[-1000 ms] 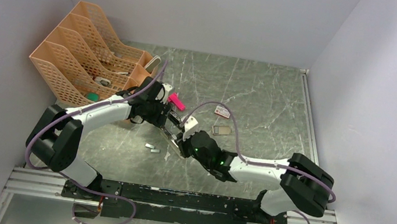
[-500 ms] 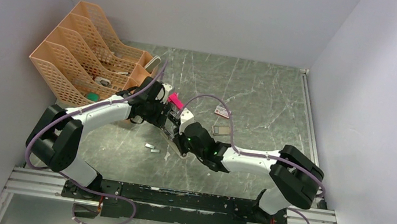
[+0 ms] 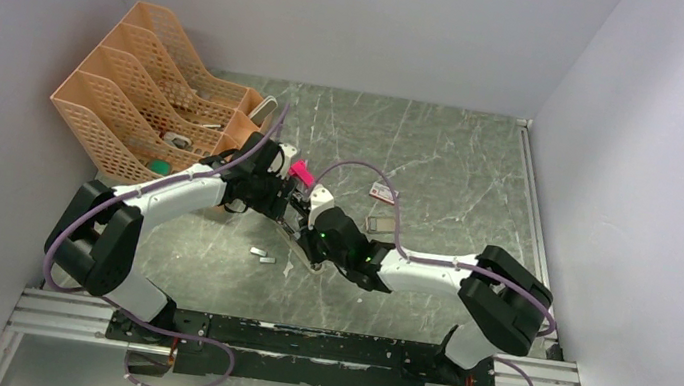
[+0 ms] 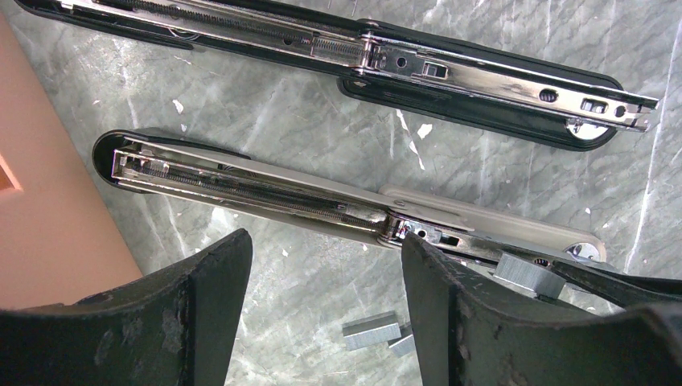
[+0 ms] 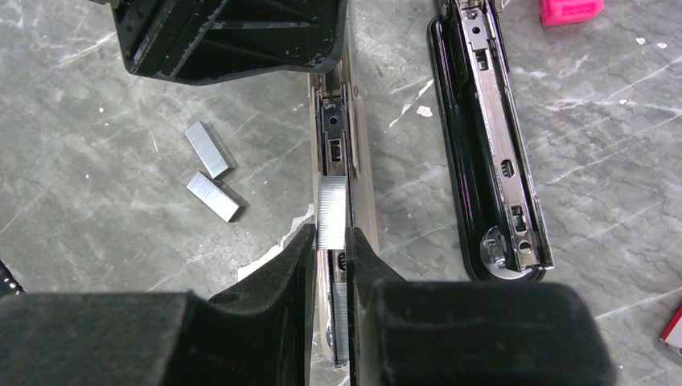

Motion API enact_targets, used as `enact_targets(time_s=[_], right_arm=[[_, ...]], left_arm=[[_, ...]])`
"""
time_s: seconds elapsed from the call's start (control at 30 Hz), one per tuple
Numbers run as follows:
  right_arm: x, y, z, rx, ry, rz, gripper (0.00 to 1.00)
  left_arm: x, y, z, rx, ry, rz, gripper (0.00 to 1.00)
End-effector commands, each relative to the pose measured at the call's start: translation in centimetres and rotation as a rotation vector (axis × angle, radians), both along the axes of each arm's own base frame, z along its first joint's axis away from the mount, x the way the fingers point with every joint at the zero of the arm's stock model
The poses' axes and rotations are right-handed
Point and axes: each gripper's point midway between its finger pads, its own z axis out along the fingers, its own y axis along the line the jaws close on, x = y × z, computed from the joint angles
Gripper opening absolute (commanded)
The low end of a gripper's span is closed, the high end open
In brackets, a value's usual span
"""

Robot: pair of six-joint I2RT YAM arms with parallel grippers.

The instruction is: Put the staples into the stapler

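Observation:
The stapler (image 5: 347, 129) lies opened flat on the table, its silver rail (image 4: 265, 191) facing up. My right gripper (image 5: 331, 233) is shut on a short strip of staples (image 5: 333, 211) and holds it over the rail's channel. Another strip (image 5: 338, 322) lies in the channel under my fingers. That held strip (image 4: 527, 275) also shows in the left wrist view. My left gripper (image 4: 326, 241) hangs open beside the stapler's hinge with nothing between its fingers. In the top view both grippers (image 3: 287, 208) (image 3: 307, 239) meet over the stapler.
A slim black-and-silver piece (image 5: 490, 153) lies parallel beside the stapler. Two loose staple strips (image 5: 211, 173) lie on the table to its other side. A pink plastic piece (image 3: 301, 169), a small white box (image 3: 383, 192) and an orange file rack (image 3: 145, 95) are nearby.
My right arm has swung left and its gripper has edged forward along the stapler with the strip. The left arm has not moved.

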Motion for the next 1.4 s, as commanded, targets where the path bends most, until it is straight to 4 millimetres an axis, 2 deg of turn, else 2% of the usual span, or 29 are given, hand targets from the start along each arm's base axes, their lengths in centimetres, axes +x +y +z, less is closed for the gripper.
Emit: enact_targets(time_s=[0.0,1.37], right_arm=[[0.4,0.5,0.4,0.017,0.014,-0.010,0.00],[0.6,0.3,-1.0,-0.012,0.054,-0.020,0.00]], left_arm=[[0.3,-0.1,0.7,0.001,-0.038,-0.007,0.73],[0.2,-0.1,0.8,0.003,-0.041,-0.010,0.73]])
